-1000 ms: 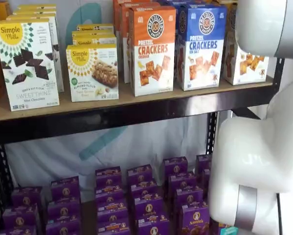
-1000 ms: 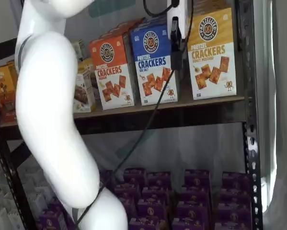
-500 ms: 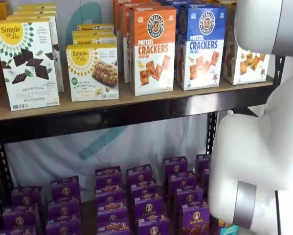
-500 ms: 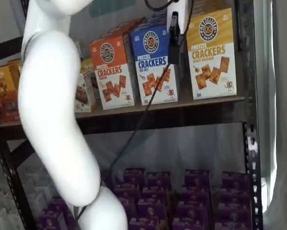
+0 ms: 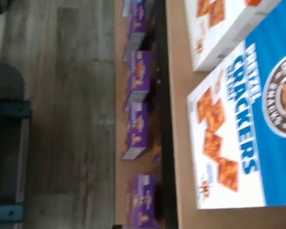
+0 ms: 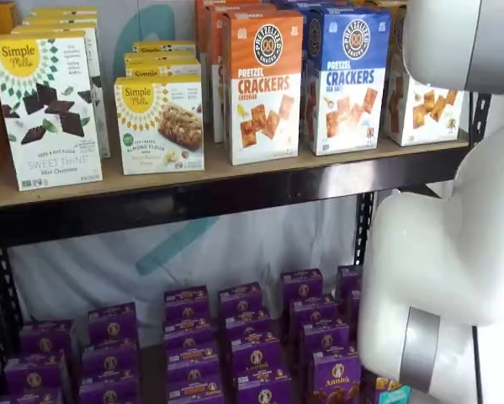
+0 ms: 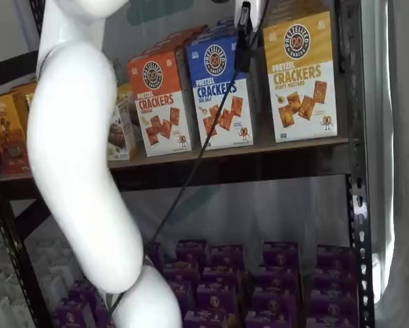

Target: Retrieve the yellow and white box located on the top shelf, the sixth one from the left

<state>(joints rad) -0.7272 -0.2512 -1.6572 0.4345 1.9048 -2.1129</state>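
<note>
The yellow and white box [image 7: 301, 75] stands at the right end of the top shelf [image 7: 259, 166], to the right of a blue carton [image 7: 221, 89] and an orange carton [image 7: 160, 102]. My gripper [image 7: 244, 63] hangs from the top edge of a shelf view with its cable, in front of the gap between the blue carton and the yellow and white box. Its black fingers show side-on, so I cannot tell their opening. In a shelf view the white arm [image 6: 453, 252] hides part of that box [image 6: 426, 108]. The wrist view shows the blue carton [image 5: 248, 129] and the orange carton's white front [image 5: 224, 24].
White Simple Mills boxes [image 6: 45, 109] stand further left on the top shelf [image 6: 193, 198]. Several purple boxes [image 6: 243, 337] fill the lower level. A black upright [image 7: 356, 171] rises just right of the yellow and white box. The arm's large white link [image 7: 81, 157] crosses the left side.
The gripper has risen along the carton fronts, from about mid-height of the blue carton to its top band. The arm has shifted upward with it. The boxes have not moved.
</note>
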